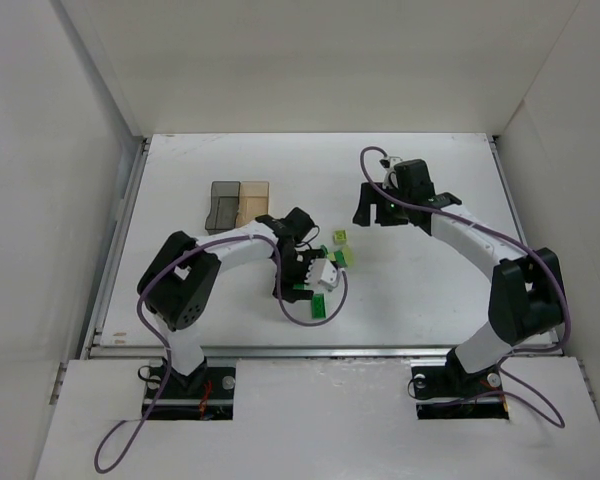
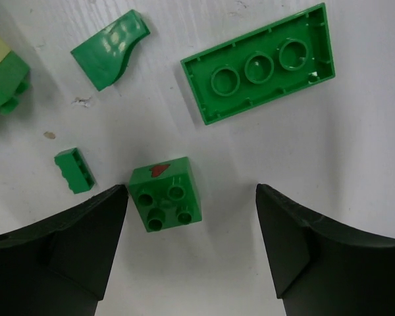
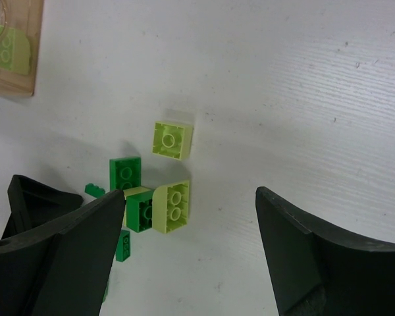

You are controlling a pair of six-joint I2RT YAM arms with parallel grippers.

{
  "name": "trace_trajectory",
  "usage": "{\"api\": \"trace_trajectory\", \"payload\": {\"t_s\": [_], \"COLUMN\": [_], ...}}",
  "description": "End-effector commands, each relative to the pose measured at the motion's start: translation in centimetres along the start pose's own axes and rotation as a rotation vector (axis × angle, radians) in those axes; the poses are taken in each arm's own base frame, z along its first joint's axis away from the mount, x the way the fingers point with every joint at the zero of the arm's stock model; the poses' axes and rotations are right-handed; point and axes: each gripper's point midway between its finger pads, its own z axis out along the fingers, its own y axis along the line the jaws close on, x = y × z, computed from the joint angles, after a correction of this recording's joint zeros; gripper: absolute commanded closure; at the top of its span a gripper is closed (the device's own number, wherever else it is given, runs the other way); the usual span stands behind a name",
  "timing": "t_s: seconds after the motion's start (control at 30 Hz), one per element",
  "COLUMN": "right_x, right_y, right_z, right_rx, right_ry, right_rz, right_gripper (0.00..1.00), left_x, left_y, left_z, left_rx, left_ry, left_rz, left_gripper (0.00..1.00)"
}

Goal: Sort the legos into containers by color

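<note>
While the right claw (image 3: 191, 191) hangs released, the left claw (image 2: 191, 187) gapes around a green brick (image 2: 166, 194), off-centre.

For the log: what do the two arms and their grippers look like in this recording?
The left arm and right arm both have white tubular links between bulky black joint housings. A purple cable loops along each arm from its base. The left gripper and right gripper have broad, matte black, wedge-shaped fingers. No markings are visible on them.
</note>
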Motion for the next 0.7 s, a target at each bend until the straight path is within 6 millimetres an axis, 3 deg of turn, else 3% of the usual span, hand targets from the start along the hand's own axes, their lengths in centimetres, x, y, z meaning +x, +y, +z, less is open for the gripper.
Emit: {"api": "trace_trajectory", "payload": {"t_s": [0.0,0.17,0.3,0.33,0.4,0.6,0.67], "right_x": [-1.7,-1.1,-0.7,-0.7,-0.9,-1.3,-1.6], "right_y": [-0.4,-0.7,-0.9,-0.9,-0.7,-0.5,-0.4], "right_z": [-1.0,-1.1,-1.0,-1.0,-1.2,-1.5,-1.3], "right_rx": [0.011,0.023,0.026,0.026,0.023,0.018,0.017], "right_ry": [-0.072,-0.063,-0.054,-0.054,-0.063,-0.080,-0.084], "right_rz": [-0.031,-0.029,-0.027,-0.027,-0.029,-0.023,-0.013], "right_gripper": [0.15,0.15,0.15,0.15,0.15,0.15,0.15], "left_x": [-1.1,-0.4,0.0,0.1,0.4,0.1,-1.0], "left_y": [-0.4,0.0,0.3,0.4,0.3,0.4,2.1], "left_z": [-0.4,0.4,0.9,0.8,1.0,-1.4,-4.4], "left_rx": [0.004,-0.038,-0.070,-0.076,-0.083,-0.127,-0.200], "left_ry": [-0.016,0.009,0.014,0.021,0.031,0.014,-0.049], "left_rz": [-0.118,-0.180,-0.215,-0.229,-0.243,-0.258,-0.284], "left_gripper": [0.24,0.35,0.61,0.82,1.00,1.00,1.00]}}
